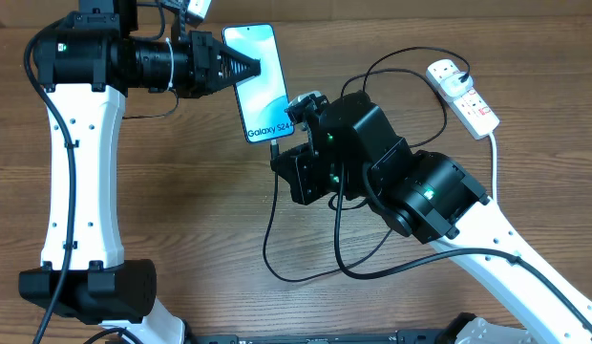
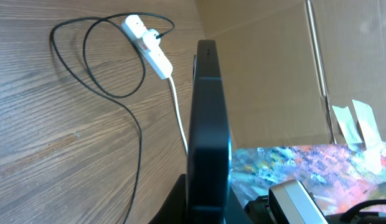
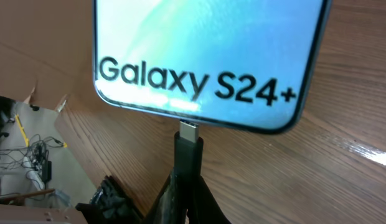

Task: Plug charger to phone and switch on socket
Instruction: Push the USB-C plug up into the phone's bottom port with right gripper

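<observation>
The wooden table's far edge shows near the top of the frame. The phone [image 1: 261, 81] sits toward the far side, and the left gripper [image 1: 244, 69] pinches its side edge, fingertips mostly hidden. The socket [image 1: 463, 96] lies far right, its switches too small to read. The charger [image 1: 274, 250] loops between them. The right gripper [image 3: 188, 186] pinches the connector [image 3: 188, 132], whose metal tip meets the phone's bottom edge; I cannot tell if it is seated.

From here I see a wood-grain table [image 1: 181, 210], a brown cardboard panel [image 2: 268, 68] meeting its edge, and a colourful paint-splashed sheet [image 2: 292, 165] beside that panel
</observation>
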Controlling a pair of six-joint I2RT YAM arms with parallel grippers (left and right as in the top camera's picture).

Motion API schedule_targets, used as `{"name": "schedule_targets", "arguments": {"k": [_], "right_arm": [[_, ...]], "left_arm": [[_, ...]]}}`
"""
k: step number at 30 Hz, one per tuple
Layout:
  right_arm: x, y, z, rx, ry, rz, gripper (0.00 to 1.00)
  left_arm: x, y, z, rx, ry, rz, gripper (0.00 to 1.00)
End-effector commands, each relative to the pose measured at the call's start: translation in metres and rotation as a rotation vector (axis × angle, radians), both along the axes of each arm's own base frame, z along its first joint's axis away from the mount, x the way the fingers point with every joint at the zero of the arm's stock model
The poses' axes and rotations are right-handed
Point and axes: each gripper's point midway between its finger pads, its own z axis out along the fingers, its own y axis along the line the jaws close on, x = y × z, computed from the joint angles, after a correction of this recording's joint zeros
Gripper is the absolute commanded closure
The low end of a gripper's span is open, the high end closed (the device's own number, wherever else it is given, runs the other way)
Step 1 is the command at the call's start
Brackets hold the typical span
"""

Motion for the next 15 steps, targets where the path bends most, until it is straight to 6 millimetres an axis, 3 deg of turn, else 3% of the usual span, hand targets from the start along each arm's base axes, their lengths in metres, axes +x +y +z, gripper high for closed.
{"name": "schedule_targets", "arguments": {"k": [1,15], "right_arm": [[-0.0018,-0.0007,0.0181,0.047,-0.022,-0.001,0.96],[0.0022,-0.0021,0.0184,0.046,-0.026,-0.026,0.96]], "left_arm": [[-0.0045,-0.0035,0.0131,-0.059,-0.037,-0.044,0.96],[-0.0067,-0.0052,0.0165,-0.077,-0.051,-0.063,0.96]]}}
